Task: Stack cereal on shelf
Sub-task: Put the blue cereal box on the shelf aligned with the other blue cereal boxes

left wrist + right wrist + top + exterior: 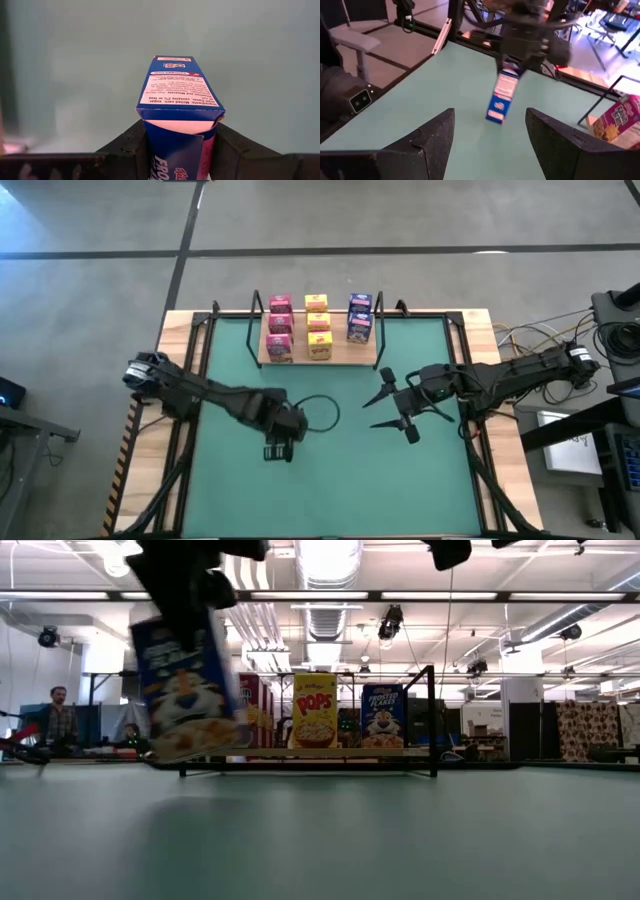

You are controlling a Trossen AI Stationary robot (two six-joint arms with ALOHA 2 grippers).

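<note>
Both arms are matte black, built of slim jointed links, the left arm (215,395) trailing a thin black cable loop (322,412) near its wrist, the right arm (500,378) ending in two broad, wedge-shaped black fingers (427,145) with flat inner faces.

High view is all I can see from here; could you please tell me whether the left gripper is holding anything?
Observer: Yes. The left wrist view shows the left gripper clamped on a blue cereal box.
Operator: Thank you. Is that box resting on the mat?
Observer: No. In the low view it hangs tilted, clear of the green mat.
Operator: And is the right gripper carrying anything?
Observer: No. The right wrist view shows the right gripper open, with nothing between its fingers.
</note>
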